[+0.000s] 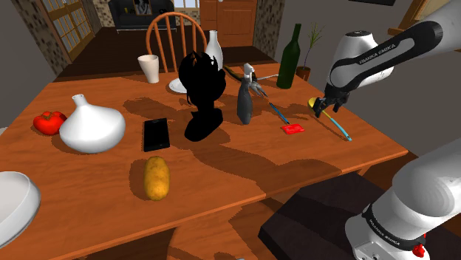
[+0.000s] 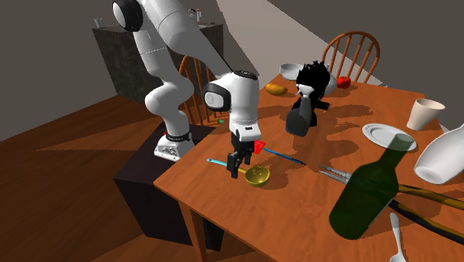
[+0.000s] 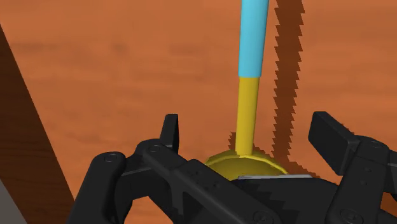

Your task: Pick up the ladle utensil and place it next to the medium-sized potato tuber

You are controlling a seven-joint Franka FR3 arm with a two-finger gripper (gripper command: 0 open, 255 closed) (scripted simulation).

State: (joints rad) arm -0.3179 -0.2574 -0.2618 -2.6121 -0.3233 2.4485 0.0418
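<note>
1. Plainly, the gripper (image 3: pixel 248 122) is seen wide open and nothing is held; its fingers (image 3: pixel 169 127) are spread either side of the ladle (image 3: pixel 252 38) without touching it.
2. The ladle is laid on the table (image 1: pixel 222 170), near the edge by the stand (image 1: pixel 310 221).
3. The potato (image 1: pixel 156 177) is set well apart from it, near a black figure (image 1: pixel 201 89).
</note>
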